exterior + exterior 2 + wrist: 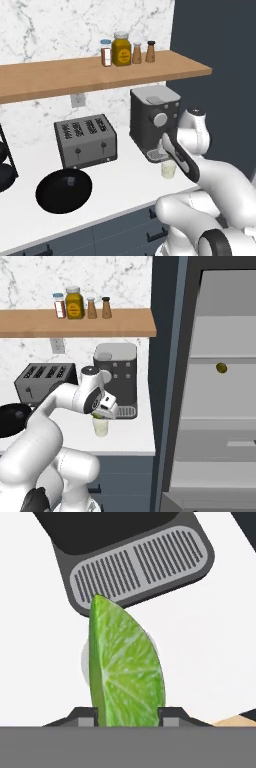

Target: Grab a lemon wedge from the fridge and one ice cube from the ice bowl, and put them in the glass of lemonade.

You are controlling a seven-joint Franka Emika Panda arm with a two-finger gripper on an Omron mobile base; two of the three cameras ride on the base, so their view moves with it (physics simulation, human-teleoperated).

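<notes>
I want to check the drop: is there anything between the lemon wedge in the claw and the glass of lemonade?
Nothing visible. The claw holds the lemon wedge directly over the glass of lemonade, whose rim shows behind the wedge. The coffee machine stands just behind, off the path.

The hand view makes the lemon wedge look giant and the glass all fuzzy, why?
Hand view: the lemon wedge, pinched in the gripper, sits right at the lens, so it looms large and crisp, and hides most of the glass of lemonade, a pale soft-edged rim behind it. Right base view: the glass looks small and clear. Lighting is flat, with no glare.
</notes>
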